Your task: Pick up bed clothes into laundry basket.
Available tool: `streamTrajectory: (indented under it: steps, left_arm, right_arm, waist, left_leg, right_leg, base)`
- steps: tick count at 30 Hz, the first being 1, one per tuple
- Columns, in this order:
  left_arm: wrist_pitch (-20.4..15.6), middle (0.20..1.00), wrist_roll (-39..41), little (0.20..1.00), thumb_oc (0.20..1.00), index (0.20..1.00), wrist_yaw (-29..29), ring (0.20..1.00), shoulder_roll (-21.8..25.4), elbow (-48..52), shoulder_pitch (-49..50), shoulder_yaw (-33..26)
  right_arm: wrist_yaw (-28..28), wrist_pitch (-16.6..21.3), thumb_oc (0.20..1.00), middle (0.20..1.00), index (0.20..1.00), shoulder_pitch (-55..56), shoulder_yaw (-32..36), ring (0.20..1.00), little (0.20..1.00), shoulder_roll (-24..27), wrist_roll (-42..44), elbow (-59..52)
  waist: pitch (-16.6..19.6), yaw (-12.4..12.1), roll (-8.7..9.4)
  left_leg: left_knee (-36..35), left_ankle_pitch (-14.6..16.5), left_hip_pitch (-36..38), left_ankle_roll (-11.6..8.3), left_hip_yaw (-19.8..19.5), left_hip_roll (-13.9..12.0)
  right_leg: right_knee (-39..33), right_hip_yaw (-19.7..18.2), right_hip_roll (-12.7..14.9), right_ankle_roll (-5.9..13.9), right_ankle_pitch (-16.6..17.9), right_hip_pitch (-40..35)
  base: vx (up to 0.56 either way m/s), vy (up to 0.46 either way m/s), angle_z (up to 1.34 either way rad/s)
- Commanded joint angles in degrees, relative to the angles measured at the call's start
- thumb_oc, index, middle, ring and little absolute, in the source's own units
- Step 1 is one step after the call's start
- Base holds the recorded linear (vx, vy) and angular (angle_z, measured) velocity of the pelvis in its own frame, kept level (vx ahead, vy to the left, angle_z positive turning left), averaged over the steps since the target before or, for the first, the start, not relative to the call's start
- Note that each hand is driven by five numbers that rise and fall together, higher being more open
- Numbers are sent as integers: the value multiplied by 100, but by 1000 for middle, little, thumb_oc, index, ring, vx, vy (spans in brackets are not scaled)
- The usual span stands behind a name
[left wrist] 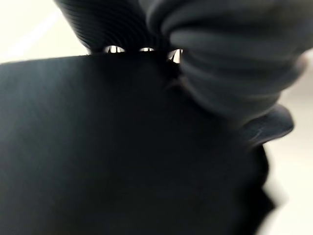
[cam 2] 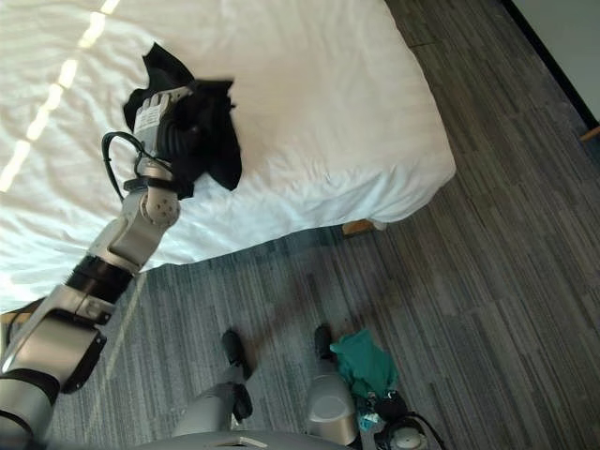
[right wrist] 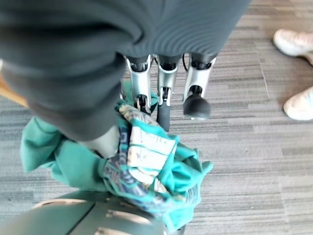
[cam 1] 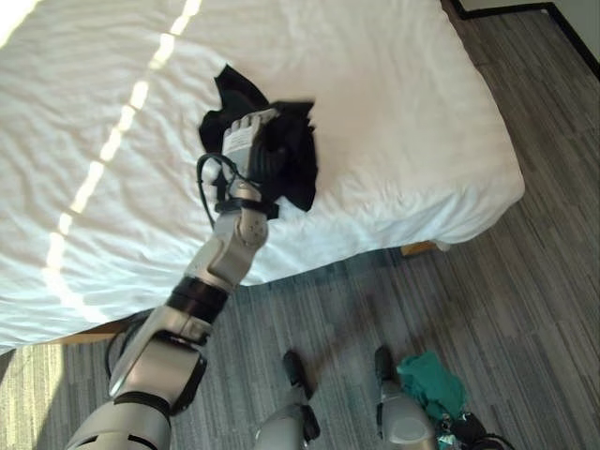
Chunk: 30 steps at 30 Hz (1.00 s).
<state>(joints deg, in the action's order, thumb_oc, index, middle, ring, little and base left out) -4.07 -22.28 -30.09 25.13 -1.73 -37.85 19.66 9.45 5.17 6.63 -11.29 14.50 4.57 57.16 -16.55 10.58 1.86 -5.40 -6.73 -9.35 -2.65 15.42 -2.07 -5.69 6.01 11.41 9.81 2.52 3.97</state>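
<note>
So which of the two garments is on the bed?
The black garment, under the left hand on the white bed; the teal garment is clutched in the right hand above the floor.

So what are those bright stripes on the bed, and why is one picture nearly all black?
In the left eye view, sunlight falls in a broken streak across the white bed. In the left wrist view, the black garment sits so close that it looks dark and blurry.
</note>
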Motion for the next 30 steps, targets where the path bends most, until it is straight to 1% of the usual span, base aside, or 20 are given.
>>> streamTrajectory:
  steps: [1,3,6,7,8,10,11,13,15,17,18,20,21,22,23,25,26,27,28,30]
  left_arm:
    - [-914,200,1030,200,200,200,275,200,-372,788,-134,-264]
    - [-920,200,1336,200,200,200,517,200,-396,1196,241,-182]
    - [-784,200,1547,200,200,200,932,200,-499,1224,856,44]
    - [-784,200,1549,200,200,200,938,200,-507,1227,865,43]
    - [-709,200,1790,200,200,200,1184,200,-587,1079,1278,147]
    - [-597,200,1965,200,200,200,1362,200,-614,905,1668,167]
    - [-558,200,1891,200,200,200,1443,200,-551,852,1841,144]
    - [-420,200,1808,200,200,200,1572,200,-510,484,2317,193]
    - [-390,200,1746,200,200,200,1573,200,-504,309,2408,164]
    - [-291,200,1544,200,200,200,1514,200,-532,13,2466,185]
    - [-267,200,1491,200,200,200,1472,200,-556,-103,2443,197]
    - [-273,200,1340,200,200,200,1369,200,-594,-373,2330,171]
    - [-273,200,1325,200,200,200,1361,200,-592,-417,2294,190]
    - [-272,200,1333,200,200,200,1307,200,-613,-464,2203,204]
    - [-280,200,1366,200,200,200,1230,200,-645,-524,2124,187]
    - [-303,200,1427,200,200,200,1043,200,-698,-634,1987,117]
    - [-356,200,1393,200,200,200,946,200,-669,-691,1927,21]
    - [-395,200,1382,200,200,200,927,200,-676,-740,1857,13]
    - [-439,200,1379,200,200,200,935,200,-654,-715,1801,0]
    - [-470,200,1371,200,200,200,977,200,-586,-619,1770,-46]
  right_arm:
    - [192,15,200,200,200,33,229,200,200,186,166,-526]
    - [345,53,200,200,200,-30,376,200,200,354,121,-1304]
    - [571,154,200,200,200,-63,610,200,200,813,-206,-2773]
    - [571,127,200,200,200,-28,619,200,200,817,-215,-2818]
    - [707,67,200,200,200,-47,738,200,200,1123,-675,-3677]
    - [879,-57,200,200,200,-305,779,200,200,1382,-1318,-4448]
    - [925,-155,200,200,200,-402,817,200,200,1463,-1683,-4896]
    - [986,-156,200,200,200,-737,872,200,200,1595,-2375,-6026]
    - [927,-200,200,200,200,-689,932,200,200,1636,-2540,-6539]
    - [803,-112,200,200,200,-640,1030,200,200,1656,-2620,-7139]
    - [803,-28,200,200,200,-672,1016,200,200,1676,-2569,-7325]
    - [657,117,200,200,200,-805,887,200,200,1674,-2344,-7672]
    - [632,149,200,200,200,-880,811,200,200,1696,-2285,-7753]
    - [576,149,200,200,200,-1038,650,200,200,1732,-2266,-7832]
    - [525,131,200,200,200,-1211,497,200,200,1748,-2276,-7879]
    - [397,134,200,200,200,-1612,157,200,200,1751,-2311,-7827]
    - [297,299,200,200,200,-1575,226,200,200,1987,-1999,-7444]
    - [331,336,200,200,200,-1642,314,200,200,2235,-1815,-7207]
    - [361,337,200,200,200,-1740,403,200,200,2382,-1598,-6934]
    - [401,298,200,200,200,-1952,406,200,200,2622,-1397,-6534]
  waist:
    - [62,-184,-58]
    - [31,-269,-111]
    - [125,-369,-112]
    - [130,-383,-117]
    - [271,-506,-93]
    - [438,-715,-90]
    - [525,-798,-99]
    - [664,-925,-100]
    - [707,-948,-125]
    - [739,-815,-191]
    - [737,-752,-241]
    - [736,-627,-368]
    - [728,-574,-408]
    - [663,-584,-460]
    - [563,-651,-473]
    - [414,-881,-351]
    - [396,-978,-228]
    - [402,-1052,-141]
    - [423,-1119,-91]
    - [456,-1181,-38]
  left_leg:
    - [40,686,666,-236,219,-191]
    - [40,629,806,-220,539,-370]
    - [40,501,1034,-159,1103,-562]
    - [40,472,1028,-157,1119,-567]
    - [54,437,1115,-115,1451,-619]
    - [103,384,1156,-103,1895,-695]
    - [105,459,1247,-145,1950,-722]
    - [143,242,1364,-232,2457,-931]
    - [148,131,1445,-320,2611,-1063]
    - [161,-8,1577,-433,2687,-1269]
    - [226,-122,1593,-508,2731,-1367]
    - [368,-303,1697,-731,2771,-1649]
    - [483,-358,1722,-776,2779,-1745]
    - [750,-571,1680,-885,2614,-1857]
    - [982,-721,1529,-832,2396,-1894]
    - [1211,-218,1179,-640,1066,-1431]
    - [1191,190,1042,-499,488,-1107]
    - [1188,477,948,-414,160,-886]
    - [1110,635,886,-366,-21,-715]
    - [1021,450,517,-335,-20,-542]
  right_leg:
    - [461,382,537,518,554,146]
    - [974,873,497,425,275,151]
    - [1471,1522,504,284,-18,-31]
    - [1461,1514,497,268,5,-21]
    - [1492,1876,603,242,2,-274]
    - [1466,2517,833,228,150,-533]
    - [1337,2622,889,309,155,-704]
    - [951,2974,960,315,283,-840]
    - [794,2837,860,276,241,-819]
    - [607,2562,634,146,31,-790]
    - [530,2522,585,154,-28,-789]
    - [239,2238,301,39,-130,-818]
    - [184,2152,225,3,-197,-821]
    - [151,1983,79,-29,-304,-849]
    - [161,1916,-43,-111,-334,-844]
    - [167,1440,-168,-229,-428,-891]
    - [170,1181,-198,-255,-465,-897]
    - [162,999,-229,-260,-517,-930]
    - [138,890,-276,-269,-561,-984]
    - [69,773,-349,-273,-638,-1114]
  base:
    - [-88,26,-10]
    - [-121,40,-29]
    - [-172,9,-128]
    - [-113,-38,-143]
    - [-85,-47,-134]
    - [-53,-121,-142]
    - [-17,-169,-176]
    - [-41,-286,-172]
    - [-6,-238,-141]
    - [52,-235,-99]
    - [45,-251,-86]
    - [73,-284,-93]
    - [163,-195,-83]
    - [133,-166,-67]
    - [154,-189,-132]
    - [203,-246,-182]
    - [307,-282,-185]
    - [347,-273,-180]
    - [340,-238,-158]
    - [379,-195,-88]
